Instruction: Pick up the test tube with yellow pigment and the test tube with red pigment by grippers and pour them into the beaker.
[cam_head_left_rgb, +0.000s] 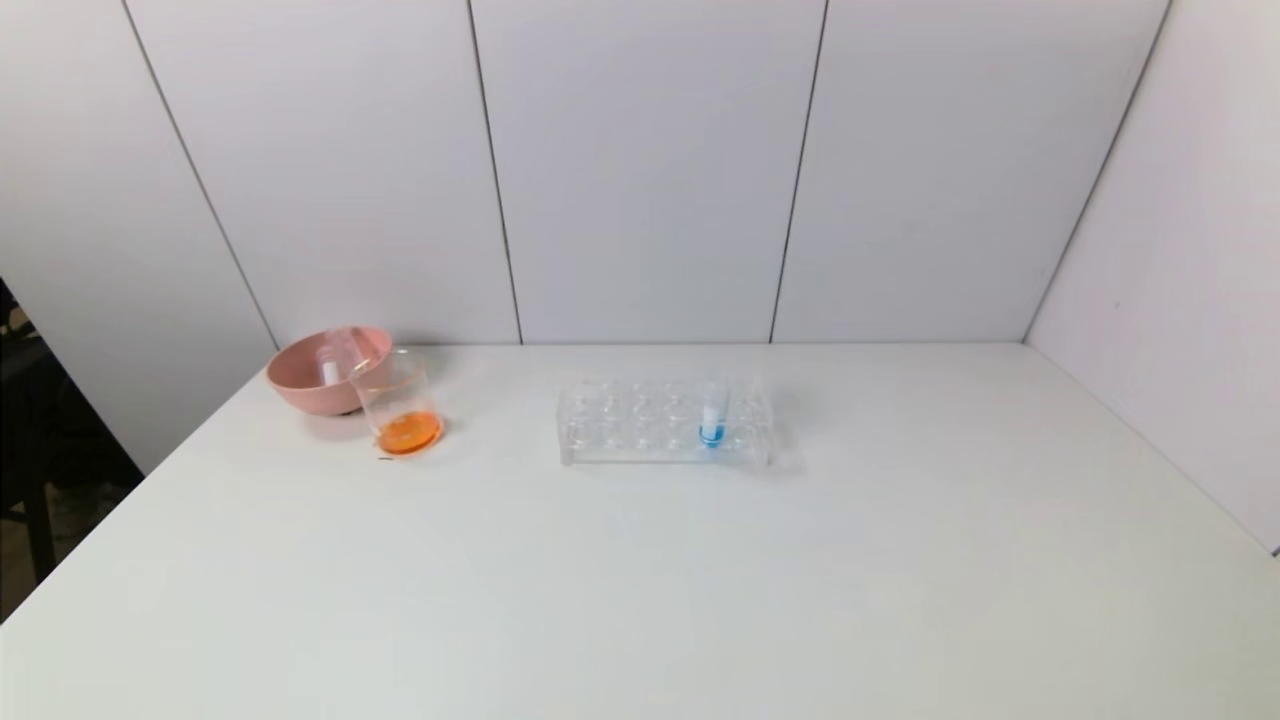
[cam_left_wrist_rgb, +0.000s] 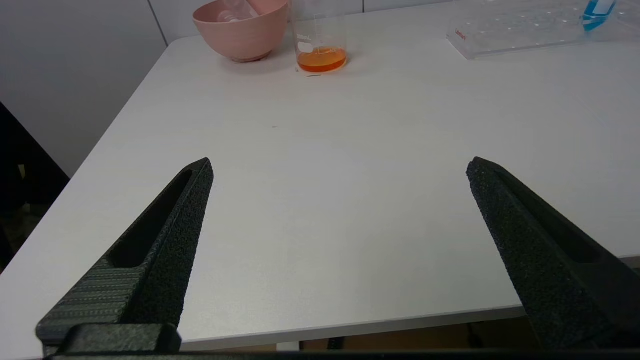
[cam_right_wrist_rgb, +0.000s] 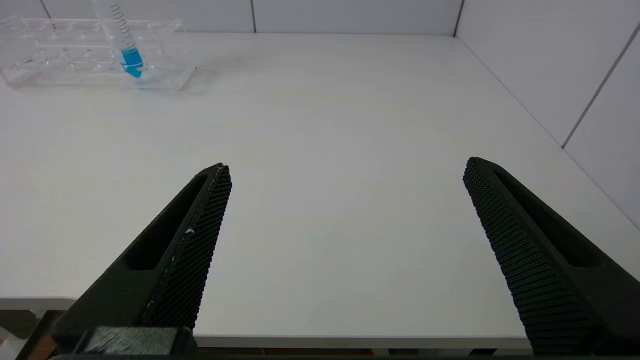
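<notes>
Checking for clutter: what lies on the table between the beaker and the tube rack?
Nothing; in the head view only bare white table separates the beaker from the tube rack.

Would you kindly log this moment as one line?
left tool: open, empty, near table edge | right tool: same | beaker: orange liquid | pink bowl: emptied tubes | rack: blue tube

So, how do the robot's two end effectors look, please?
Each end effector, left and right, has two long matte black fingers tapering to a point. Each finger has a slot-shaped recess on its outer side and a rough inner face; the right one's fingers show a fine grid pattern.
</notes>
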